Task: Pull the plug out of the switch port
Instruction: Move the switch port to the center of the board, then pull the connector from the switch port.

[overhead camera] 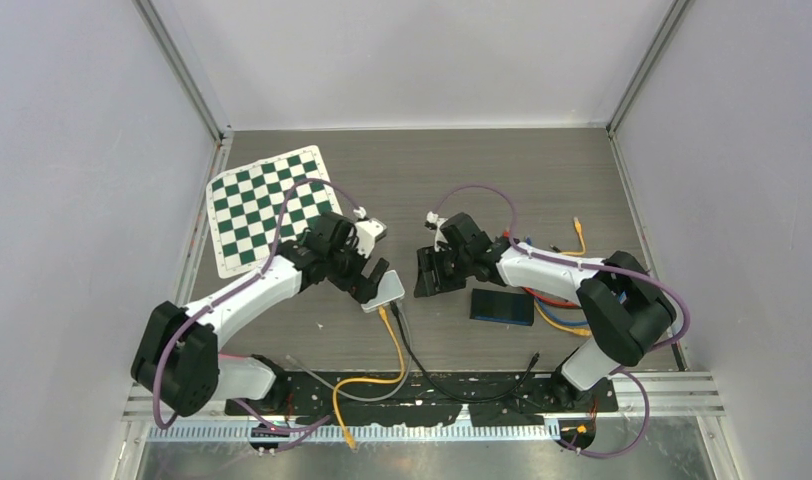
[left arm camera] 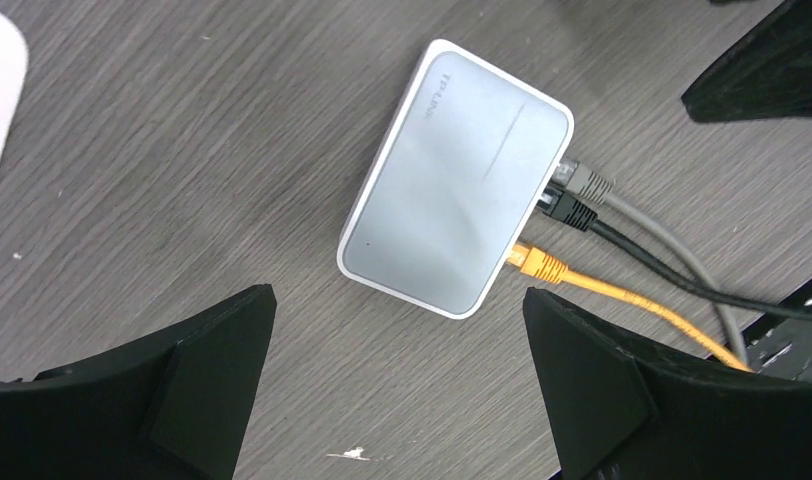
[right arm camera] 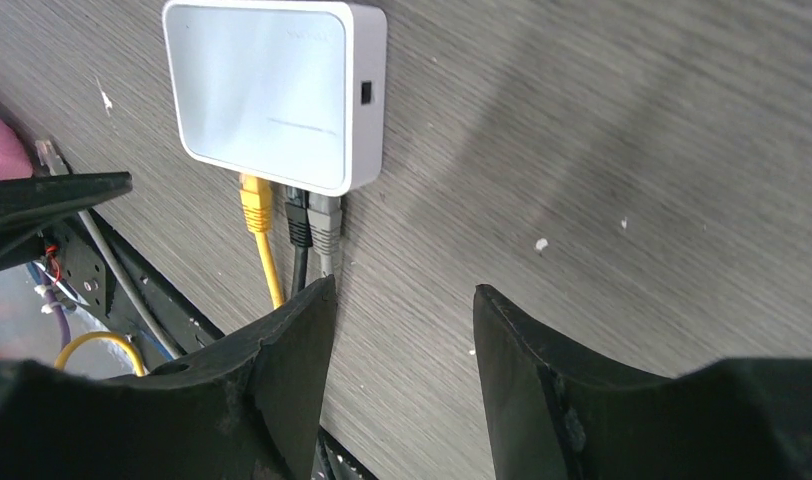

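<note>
Only the right wrist view showed the small side socket (right arm camera: 366,93) on the switch (right arm camera: 272,90). The yellow plug (right arm camera: 254,205), black plug (right arm camera: 298,220) and grey plug (right arm camera: 325,222) sat in its near edge, mid-table, pointing away from the arm bases. The left gripper (left arm camera: 397,385) and right gripper (right arm camera: 402,330) had fingers apart, empty.

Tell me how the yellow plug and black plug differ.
The yellow plug is bright orange-yellow; the black plug is plain black. The yellow plug sits at the row's end; the black plug sits mid-row, next to a grey plug. Both are seated in the white switch.
</note>
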### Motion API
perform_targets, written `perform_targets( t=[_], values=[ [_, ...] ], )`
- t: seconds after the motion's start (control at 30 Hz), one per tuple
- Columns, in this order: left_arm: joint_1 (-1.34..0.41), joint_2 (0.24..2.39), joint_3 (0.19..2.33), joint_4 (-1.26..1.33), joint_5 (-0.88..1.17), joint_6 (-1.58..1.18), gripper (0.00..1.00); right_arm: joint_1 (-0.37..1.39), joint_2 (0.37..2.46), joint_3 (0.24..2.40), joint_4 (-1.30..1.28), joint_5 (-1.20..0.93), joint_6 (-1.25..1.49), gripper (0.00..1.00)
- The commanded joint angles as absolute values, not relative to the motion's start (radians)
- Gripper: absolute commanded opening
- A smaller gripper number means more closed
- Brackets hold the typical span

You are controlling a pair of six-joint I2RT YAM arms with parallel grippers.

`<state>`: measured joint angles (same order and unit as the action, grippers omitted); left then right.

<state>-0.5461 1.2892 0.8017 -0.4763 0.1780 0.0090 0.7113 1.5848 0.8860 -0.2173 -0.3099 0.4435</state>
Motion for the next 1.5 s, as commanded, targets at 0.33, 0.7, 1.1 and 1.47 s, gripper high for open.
perform_targets(
  t=[0.33,0.7,1.1,1.47],
  values=[
    [-0.593,1.479,0.907,-0.561,0.183,0.284,1.0,0.716,1.543,0.826,-0.103,-0.341,0.53,0.6],
    [-0.598,1.54,0.912,-0.538,0.235,0.342,0.99,0.716,1.571,0.788,-0.035,-0.397,0.582,0.6],
    [-0.614,1.598,0.944,-0.586,0.277,0.33,0.75,0.716,1.669,0.753,0.139,-0.453,0.739,0.55],
    [-0.629,1.596,0.917,-0.592,0.278,0.326,0.69,0.72,1.756,0.685,0.336,-0.432,0.908,0.43]
  ],
)
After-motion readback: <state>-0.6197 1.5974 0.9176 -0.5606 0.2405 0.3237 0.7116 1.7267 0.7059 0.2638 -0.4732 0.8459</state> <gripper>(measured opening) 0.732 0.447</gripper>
